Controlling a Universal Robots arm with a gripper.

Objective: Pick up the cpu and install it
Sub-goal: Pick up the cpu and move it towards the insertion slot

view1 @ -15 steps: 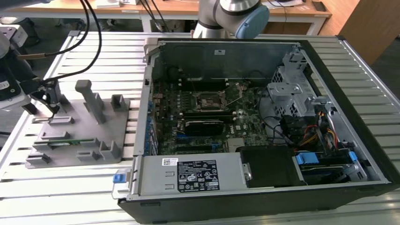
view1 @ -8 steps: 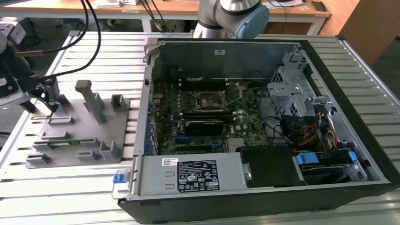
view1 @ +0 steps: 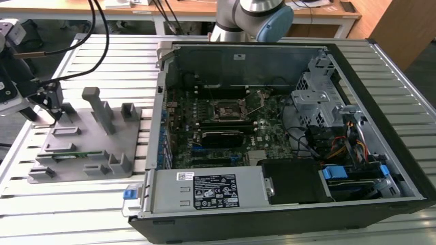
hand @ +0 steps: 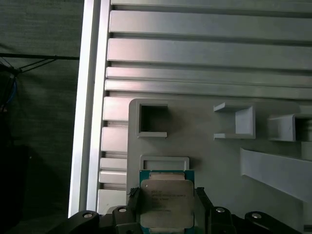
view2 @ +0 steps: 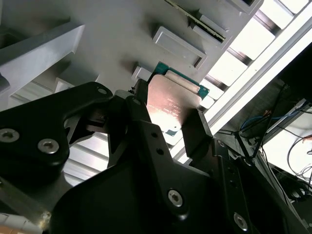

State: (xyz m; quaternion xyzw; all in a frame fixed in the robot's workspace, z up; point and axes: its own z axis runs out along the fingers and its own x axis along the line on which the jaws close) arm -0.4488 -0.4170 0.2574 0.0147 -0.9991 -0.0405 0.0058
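Note:
The cpu (hand: pixel 166 207) is a flat square chip with a silvery-grey top and a green rim. It sits between the black fingers (hand: pixel 133 199) of my gripper (hand: pixel 166 197), which is shut on its two opposite edges. The second wrist view shows the cpu (view2: pixel 171 99) held just over the grey fixture plate (view2: pixel 112 34), beside a shallow rectangular pocket (view2: pixel 178 46). In the exterior view my gripper (view1: pixel 44 111) hangs over the far corner of the fixture plate (view1: pixel 89 140), at the exterior view's left. The black cpu socket (view1: pixel 227 109) with its metal frame lies on the motherboard inside the open computer case (view1: pixel 368 168).
Upright grey posts (view1: pixel 100 109) and holders stand on the fixture plate, and a narrow green circuit strip (view1: pixel 68 153) lies in one slot. Black cables (view1: pixel 75 46) run above the slatted aluminium table (view1: pixel 102 56). The case walls, a drive cage (view1: pixel 320 97) and a power supply (view1: pixel 211 191) surround the motherboard.

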